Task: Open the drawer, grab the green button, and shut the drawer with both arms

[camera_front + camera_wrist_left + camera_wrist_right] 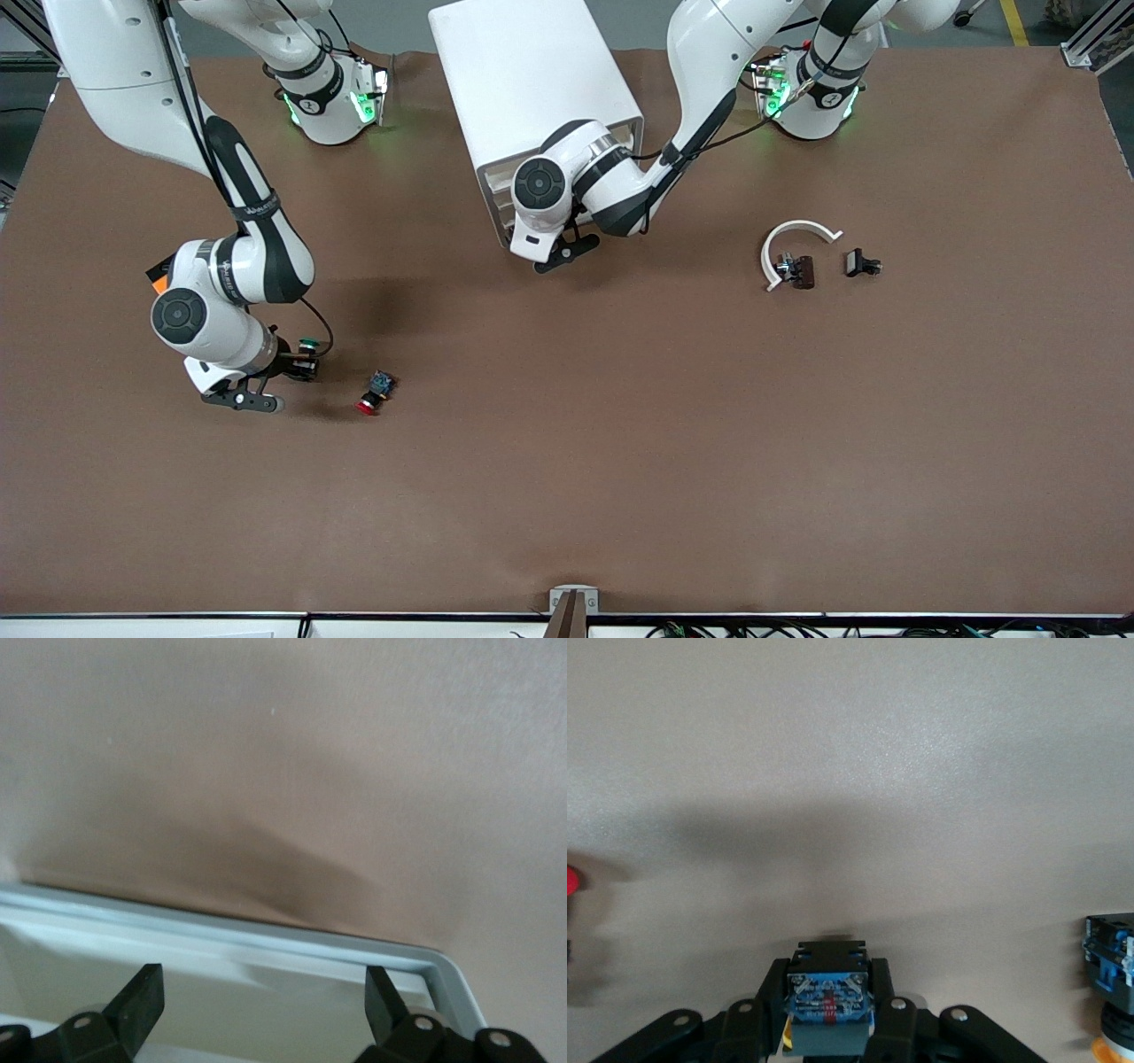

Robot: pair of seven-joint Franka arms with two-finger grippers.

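My right gripper (pixel 304 359) hangs low over the table toward the right arm's end, shut on the button (pixel 308 344), whose green cap shows in the front view. The right wrist view shows the button's blue-grey base (pixel 831 997) clamped between the black fingers (pixel 897 1014). The left gripper (pixel 567 251) is at the front of the white cabinet (pixel 532 80), and its arm hides most of the drawer fronts. In the left wrist view the cabinet's pale front frame runs across, and the left gripper (pixel 261 988) is open at the shut drawers with nothing in it.
A red-capped button (pixel 376 392) lies on the brown table beside the right gripper. In the right wrist view a yellow-capped button (pixel 1109 970) stands at the picture's edge. A white curved piece (pixel 793 235) and small black parts (pixel 861 263) lie toward the left arm's end.
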